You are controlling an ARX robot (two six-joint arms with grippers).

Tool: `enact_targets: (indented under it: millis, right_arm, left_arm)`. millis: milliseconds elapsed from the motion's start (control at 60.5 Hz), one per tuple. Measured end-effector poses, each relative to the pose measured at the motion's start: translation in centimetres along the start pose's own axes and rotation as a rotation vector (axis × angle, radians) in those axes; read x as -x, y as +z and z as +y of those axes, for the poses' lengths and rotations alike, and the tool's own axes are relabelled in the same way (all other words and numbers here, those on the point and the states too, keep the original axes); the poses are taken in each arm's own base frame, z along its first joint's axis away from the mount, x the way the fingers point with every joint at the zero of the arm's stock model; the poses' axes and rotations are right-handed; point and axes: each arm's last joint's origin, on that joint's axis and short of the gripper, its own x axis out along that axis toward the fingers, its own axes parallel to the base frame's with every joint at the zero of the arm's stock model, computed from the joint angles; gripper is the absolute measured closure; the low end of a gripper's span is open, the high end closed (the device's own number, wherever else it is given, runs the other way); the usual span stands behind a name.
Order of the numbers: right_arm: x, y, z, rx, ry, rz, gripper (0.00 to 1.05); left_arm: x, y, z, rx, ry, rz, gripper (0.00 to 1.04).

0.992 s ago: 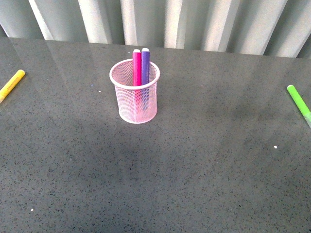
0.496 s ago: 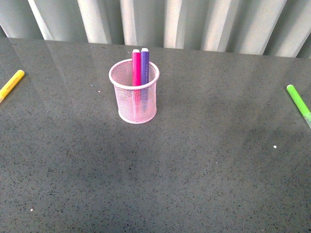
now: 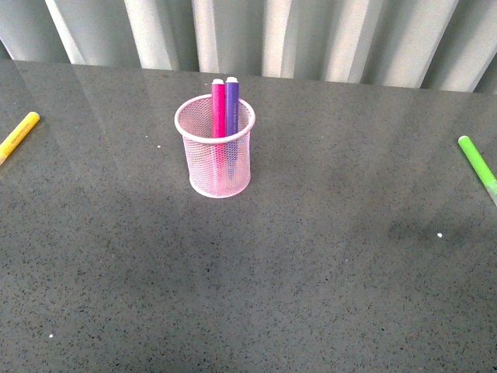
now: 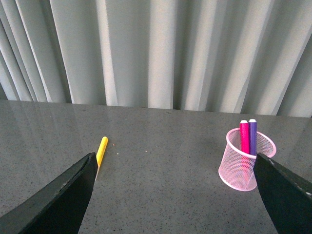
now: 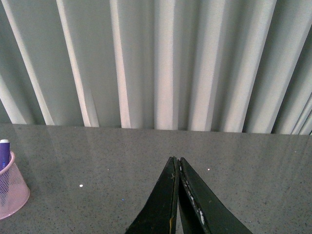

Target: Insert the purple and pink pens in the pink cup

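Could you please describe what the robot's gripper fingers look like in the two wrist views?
The left gripper has broad, flat, matte black fingers tapering to wedges. The right gripper has narrow black fingers with pale scuffs along one edge. No cables or markings show.

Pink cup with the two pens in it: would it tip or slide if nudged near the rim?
The pink cup is wire mesh, so probably light and likely to slide. The pink pen and purple pen stand above its rim, so a high nudge might tip it.

left hand spread wide, right hand closed and empty
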Motion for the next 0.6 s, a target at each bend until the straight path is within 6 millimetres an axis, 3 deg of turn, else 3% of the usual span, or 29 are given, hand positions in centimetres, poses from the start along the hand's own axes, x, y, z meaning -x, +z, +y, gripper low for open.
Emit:
enact_targets:
  millis: [595]
  right_arm:
    - [1.7,0.2,0.0,0.000,0.000,-0.008,1.01]
  left_arm:
    - [0.0,0.0,0.0,0.000,0.000,0.000,0.07]
